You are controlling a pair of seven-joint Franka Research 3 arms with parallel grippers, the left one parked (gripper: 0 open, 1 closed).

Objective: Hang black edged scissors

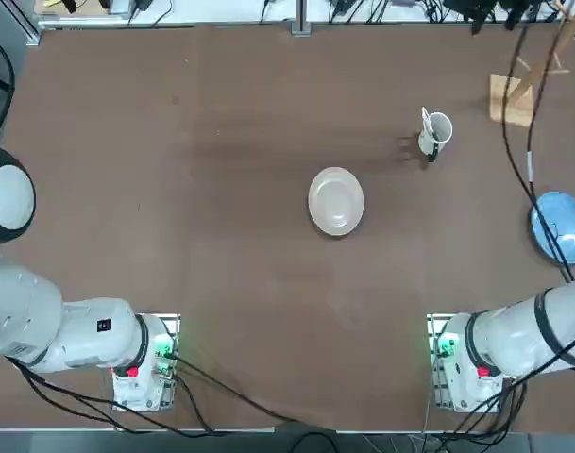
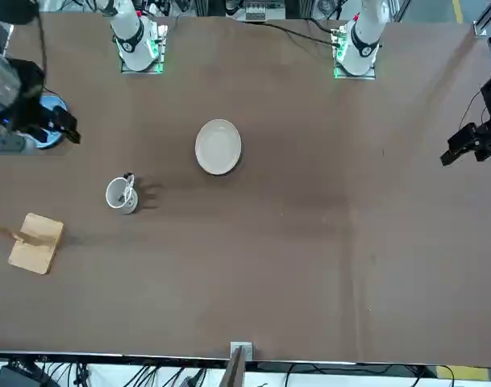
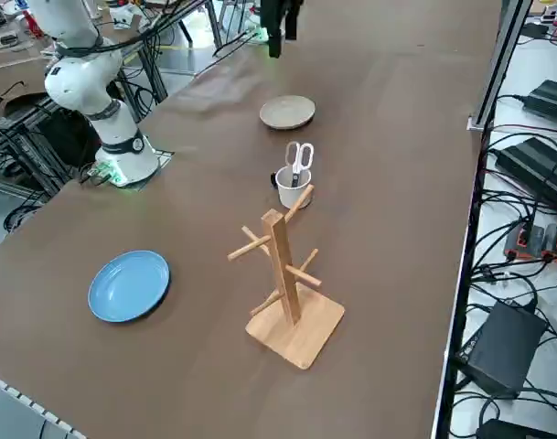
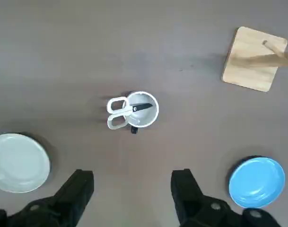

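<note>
Spread right gripper (image 4: 132,189) high above scissors (image 4: 119,113) in mug (image 4: 143,111) — plates, wooden rack (image 3: 283,274) apart.

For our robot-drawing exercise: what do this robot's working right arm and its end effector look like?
The right arm is built of rounded white segments with dark bands at the joints, on a base lit green with a red mark; black cables trail from it. Its end effector is black, with two blocky, angular fingers.
</note>
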